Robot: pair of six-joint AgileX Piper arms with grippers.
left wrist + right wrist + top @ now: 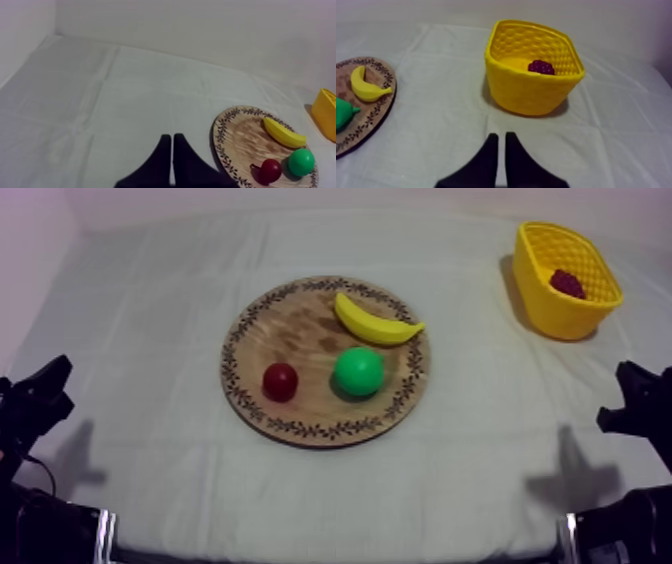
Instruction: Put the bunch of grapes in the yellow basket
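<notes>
The dark purple bunch of grapes (567,283) (541,67) lies inside the yellow basket (590,308) (526,92) at the table's far right. The round wooden board (300,338) (240,137) (376,112) sits mid-table with a banana (372,321) (282,132) (367,86), a green pear (358,371) (301,162) (343,114) and a small red fruit (280,381) (270,170). My left gripper (40,388) (172,145) hovers above the table at the left, shut on nothing. My right gripper (632,393) (501,143) hovers above the table at the right, shut, short of the basket.
Grey-white cloth (150,308) covers the table, with bare room to the left of the board and between the board and the basket. A pale wall (200,25) rises behind the table.
</notes>
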